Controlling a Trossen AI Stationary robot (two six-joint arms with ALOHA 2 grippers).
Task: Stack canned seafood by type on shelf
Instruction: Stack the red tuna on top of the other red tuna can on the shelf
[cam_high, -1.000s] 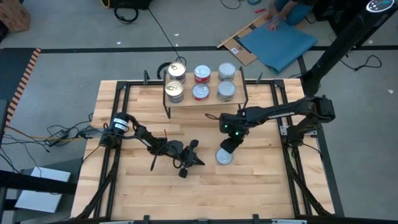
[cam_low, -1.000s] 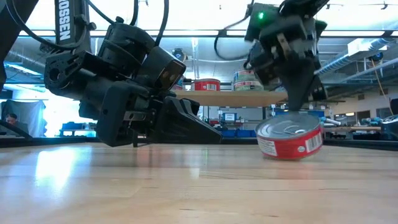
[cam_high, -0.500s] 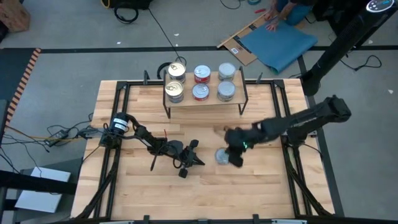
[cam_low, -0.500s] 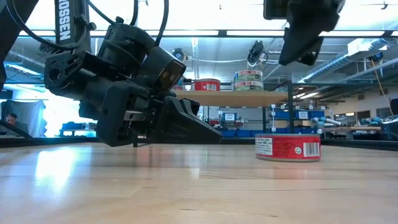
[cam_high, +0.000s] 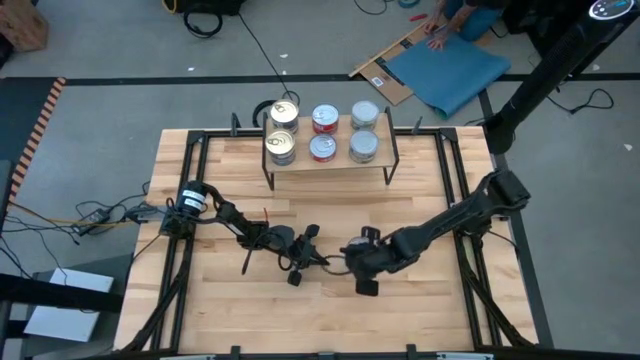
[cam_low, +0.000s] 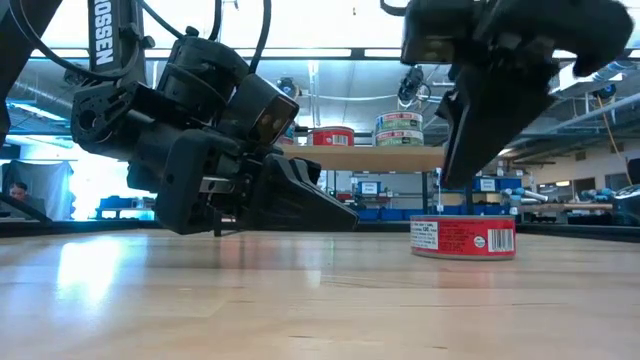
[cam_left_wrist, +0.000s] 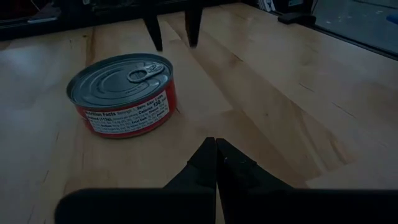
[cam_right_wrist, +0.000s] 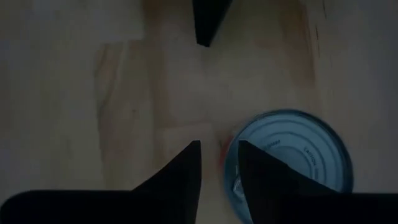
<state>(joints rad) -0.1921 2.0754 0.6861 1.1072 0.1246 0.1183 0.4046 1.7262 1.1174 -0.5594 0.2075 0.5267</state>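
One red-labelled tin with a silver pull-tab top (cam_left_wrist: 123, 93) stands flat on the tabletop (cam_low: 463, 238). In the high view my right gripper hides it. My right gripper (cam_low: 458, 180) hangs just above the tin, fingers pointing down and narrowly open (cam_right_wrist: 219, 149); the tin (cam_right_wrist: 298, 155) lies to one side of them. My left gripper (cam_high: 312, 258) rests low on the table to the tin's left, shut (cam_left_wrist: 216, 158), its tips facing the tin. The shelf (cam_high: 330, 160) at the far edge carries gold (cam_high: 282, 130), red (cam_high: 323, 120) and silver (cam_high: 364, 115) tins in stacks.
The black frame rails (cam_high: 190, 200) run along the table's left and right sides. Bare wood (cam_high: 420, 300) lies in front of both grippers. Beyond the table, a blue mat and cardboard (cam_high: 440, 70) lie on the floor, with a person's hand on them.
A second ago my right gripper was on the tin, which stood tilted on one edge. The tin then dropped flat as the gripper rose clear of it. Since then the right gripper has swung toward the table's near-left and come down again, just over the tin.
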